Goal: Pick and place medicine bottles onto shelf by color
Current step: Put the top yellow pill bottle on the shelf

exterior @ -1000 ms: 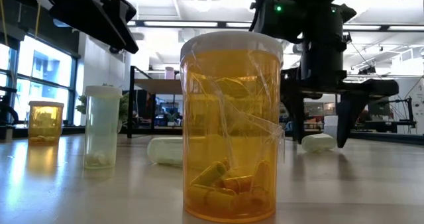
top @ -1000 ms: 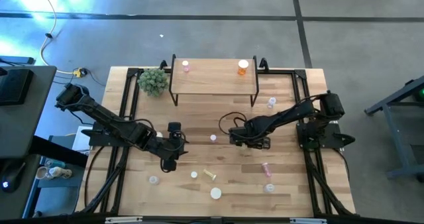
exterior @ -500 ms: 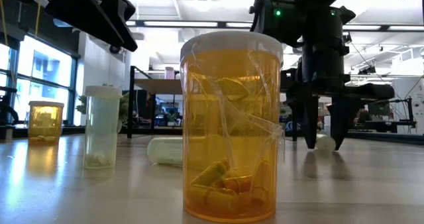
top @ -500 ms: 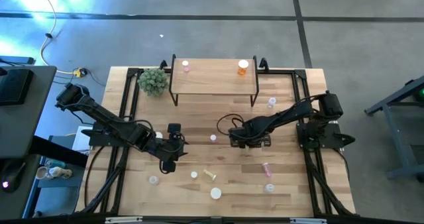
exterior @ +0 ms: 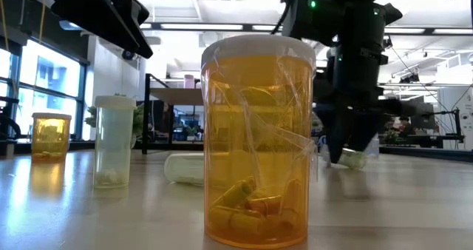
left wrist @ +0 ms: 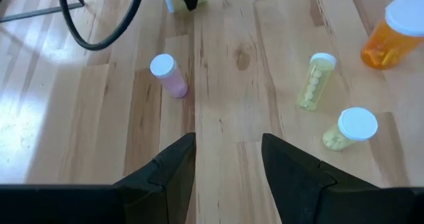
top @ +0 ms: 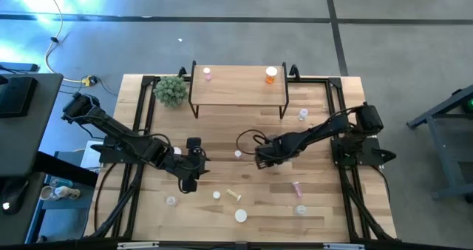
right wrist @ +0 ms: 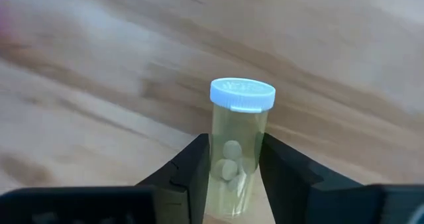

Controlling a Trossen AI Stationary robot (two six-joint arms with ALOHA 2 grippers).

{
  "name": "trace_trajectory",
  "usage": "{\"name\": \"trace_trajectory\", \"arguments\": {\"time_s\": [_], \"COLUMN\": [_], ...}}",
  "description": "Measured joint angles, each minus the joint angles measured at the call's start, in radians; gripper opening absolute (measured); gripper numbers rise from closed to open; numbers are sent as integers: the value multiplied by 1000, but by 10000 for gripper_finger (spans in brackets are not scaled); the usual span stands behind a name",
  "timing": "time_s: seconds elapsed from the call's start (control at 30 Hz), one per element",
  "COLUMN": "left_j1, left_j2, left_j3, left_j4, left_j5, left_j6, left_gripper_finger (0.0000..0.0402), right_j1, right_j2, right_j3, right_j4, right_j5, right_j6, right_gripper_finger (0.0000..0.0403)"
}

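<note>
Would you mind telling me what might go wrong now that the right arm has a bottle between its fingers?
1. The right pincer clamps the middle of the body of the small yellow-green pill bottle with a white cap; the cap and upper body stick out past the fingers, so it could pivot or slip during the carry.
2. The light-wood shelf on thin black legs already holds a pink bottle and an orange bottle near its ends; a careless placement might knock one over.

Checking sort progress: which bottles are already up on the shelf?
Two: the pink bottle at the shelf's left end and the orange bottle at its right end. Every other bottle in the high view sits on the tabletop.
</note>
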Motion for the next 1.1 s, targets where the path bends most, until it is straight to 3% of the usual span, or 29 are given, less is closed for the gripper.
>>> {"name": "trace_trajectory", "arguments": {"time_s": [0.33,0.6,0.83,1.1], "left_j1": [0,0,2,2], "left_j2": [0,0,0,0], "left_j3": [0,0,0,0], "left_j4": [0,15,62,113], "left_j5": [64,75,75,74], "left_j6": [-21,-6,60,138], "left_gripper_finger": [163,163,163,163], "right_j1": [64,72,72,73], "right_j2": [-1,-59,-131,-163], "right_j3": [1,1,1,1], "right_j4": [241,302,426,600], "right_j5": [157,272,330,294], "right_j6": [-110,-193,-480,-902], "right_gripper_finger": [112,112,112,112]}}
